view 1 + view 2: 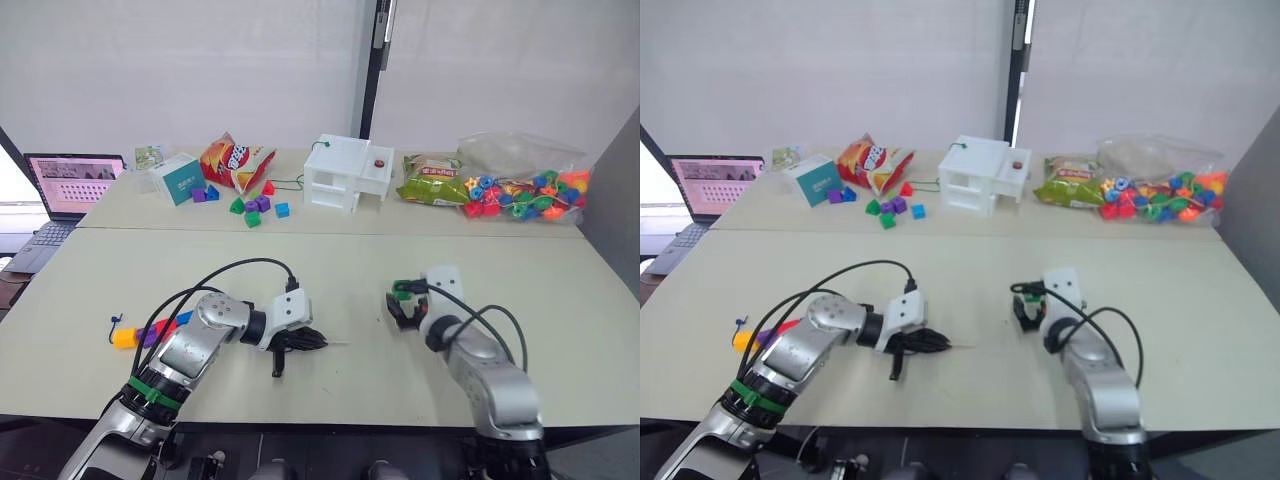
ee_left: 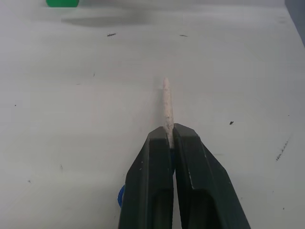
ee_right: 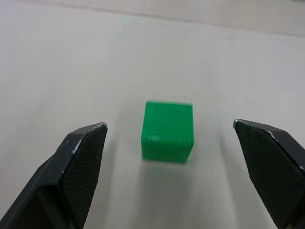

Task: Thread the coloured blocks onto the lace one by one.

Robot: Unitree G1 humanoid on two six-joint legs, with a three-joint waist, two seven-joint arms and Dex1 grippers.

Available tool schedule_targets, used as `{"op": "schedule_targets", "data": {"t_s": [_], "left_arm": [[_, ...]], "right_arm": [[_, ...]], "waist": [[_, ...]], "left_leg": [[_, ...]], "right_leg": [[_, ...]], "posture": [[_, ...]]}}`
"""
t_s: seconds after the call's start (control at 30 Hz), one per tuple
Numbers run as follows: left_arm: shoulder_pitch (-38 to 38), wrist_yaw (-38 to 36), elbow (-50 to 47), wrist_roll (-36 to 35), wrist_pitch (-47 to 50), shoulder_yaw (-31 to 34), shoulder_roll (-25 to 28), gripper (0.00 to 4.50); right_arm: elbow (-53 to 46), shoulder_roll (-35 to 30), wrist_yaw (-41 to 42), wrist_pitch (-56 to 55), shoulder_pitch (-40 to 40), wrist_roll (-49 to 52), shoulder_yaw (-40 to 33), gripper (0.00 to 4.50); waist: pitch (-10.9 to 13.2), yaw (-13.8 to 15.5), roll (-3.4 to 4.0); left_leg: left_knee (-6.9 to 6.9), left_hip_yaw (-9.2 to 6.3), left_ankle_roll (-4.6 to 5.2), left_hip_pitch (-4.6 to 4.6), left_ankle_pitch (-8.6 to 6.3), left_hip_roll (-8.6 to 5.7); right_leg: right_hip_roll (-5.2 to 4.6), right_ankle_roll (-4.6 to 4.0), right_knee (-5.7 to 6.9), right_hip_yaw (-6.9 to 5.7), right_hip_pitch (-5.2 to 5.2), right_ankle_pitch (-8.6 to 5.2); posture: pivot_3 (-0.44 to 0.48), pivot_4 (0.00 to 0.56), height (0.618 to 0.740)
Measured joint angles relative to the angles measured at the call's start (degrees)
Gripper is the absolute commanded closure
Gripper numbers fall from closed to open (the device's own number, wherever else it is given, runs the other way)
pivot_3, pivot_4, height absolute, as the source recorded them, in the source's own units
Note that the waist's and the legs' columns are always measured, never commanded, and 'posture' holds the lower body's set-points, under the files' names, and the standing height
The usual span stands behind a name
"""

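Observation:
My left gripper (image 1: 312,341) is shut on the lace, just behind its stiff pale tip (image 2: 166,102), which sticks out level over the table toward the right. A yellow-orange block (image 1: 124,338), a purple block (image 1: 149,335), a red block (image 1: 166,327) and a blue block (image 1: 185,318) lie in a row beside my left forearm. Whether the lace runs through them is hidden. The green block (image 3: 167,131) sits on the table between the spread fingers (image 3: 86,157) of my right gripper (image 1: 404,310), which is open and not touching it.
Beyond the table's left edge there is a laptop, and on the far table there are a teal box (image 1: 180,178), a snack bag (image 1: 235,162), small loose blocks (image 1: 255,205), a white toy house (image 1: 345,172), a green packet (image 1: 432,182) and a bag of beads (image 1: 520,192).

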Motion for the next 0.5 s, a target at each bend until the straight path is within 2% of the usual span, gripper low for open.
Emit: {"op": "schedule_targets", "data": {"t_s": [0.07, 0.1, 0.2, 0.4, 0.5], "left_arm": [[0.05, 0.1, -0.04, -0.01, 0.03, 0.01, -0.01, 4.5], [0.07, 0.21, -0.05, -0.01, 0.06, 0.01, -0.01, 4.5], [0.2, 0.43, -0.06, -0.01, 0.12, 0.02, 0.02, 4.5], [0.2, 0.48, -0.14, -0.01, 0.41, 0.02, 0.08, 4.5], [0.2, 0.46, -0.14, -0.02, 0.41, 0.02, 0.08, 4.5]], "right_arm": [[2.95, 1.85, -1.6, -2.08, -0.53, -0.66, 0.2, 0.02], [4.84, 2.89, -2.48, -3.27, -0.64, -0.83, 0.18, 0.26], [8.4, 4.87, -4.29, -5.98, -0.64, -1.02, -0.01, 1.18], [8.93, 6.42, -4.97, -10.04, -0.24, -0.99, 0.1, 3.23], [8.88, 6.82, -4.87, -11.01, 0.11, -0.83, 0.21, 3.34]], "waist": [[0.0, -0.01, 0.0], [0.0, -0.04, 0.0], [0.0, -0.17, 0.01], [0.0, -0.57, 0.02], [0.0, -0.75, 0.02]], "left_leg": [[-0.01, 0.01, 0.0, 0.0, 0.0, -0.02], [-0.02, 0.01, 0.0, 0.0, 0.0, -0.02], [-0.03, 0.01, -0.01, 0.0, 0.01, -0.02], [-0.05, 0.0, -0.01, 0.0, 0.01, 0.0], [-0.06, -0.01, -0.01, 0.0, 0.01, 0.02]], "right_leg": [[-0.01, 0.0, -0.02, 0.01, 0.0, 0.0], [-0.01, 0.0, -0.03, 0.01, 0.0, 0.0], [0.0, 0.0, -0.02, 0.01, -0.02, 0.0], [0.02, 0.0, -0.02, 0.01, -0.02, 0.0], [0.04, 0.0, -0.02, 0.01, -0.02, 0.0]], "posture": [[0.0, 0.15, 0.74], [0.0, 0.15, 0.74], [0.0, 0.15, 0.74], [0.0, 0.15, 0.74], [0.0, 0.15, 0.74]]}}
